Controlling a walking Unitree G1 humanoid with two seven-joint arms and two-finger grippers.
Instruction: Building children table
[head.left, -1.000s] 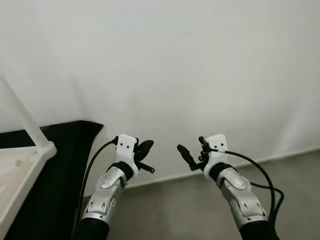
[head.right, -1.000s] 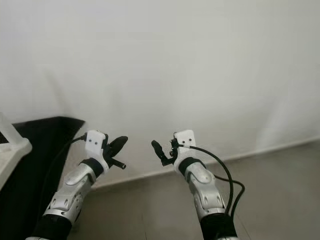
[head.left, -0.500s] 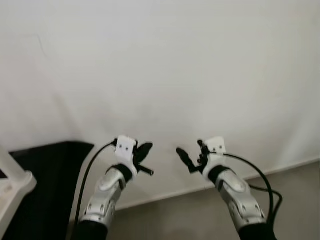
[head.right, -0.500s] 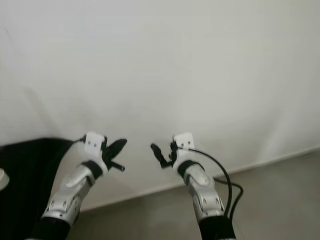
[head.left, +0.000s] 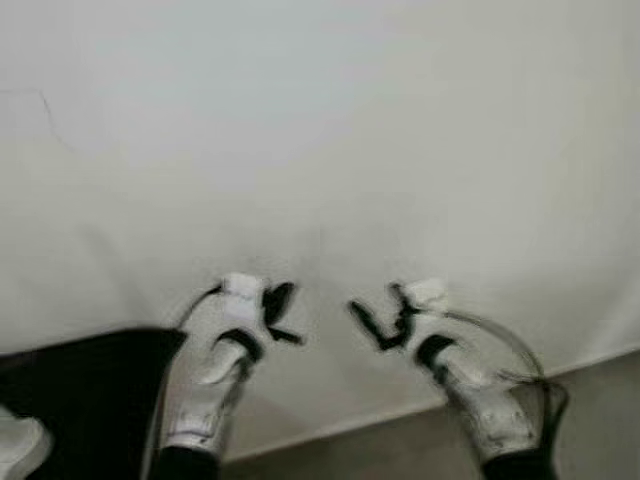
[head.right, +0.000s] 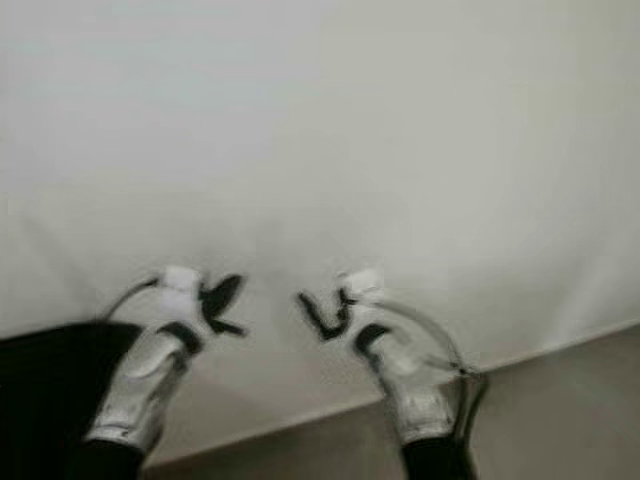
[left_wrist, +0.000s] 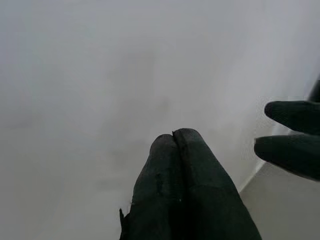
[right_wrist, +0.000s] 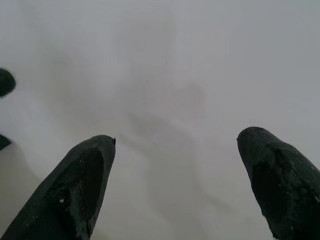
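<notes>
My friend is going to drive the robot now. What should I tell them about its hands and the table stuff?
Left gripper: raised in front of the white wall, fingers pressed shut, holding nothing.
Right gripper: raised beside it, fingers wide open, holding nothing.
Table parts: a white piece sits at the lower left corner over a black surface; too blurred to name.
Done: nothing that can be seen.
Left: fetch the parts and build the table. The head views are blurred.

A grey floor (head.left: 600, 420) runs along the foot of a plain white wall (head.left: 320, 130); a black-covered table top stands above it at the left.
</notes>
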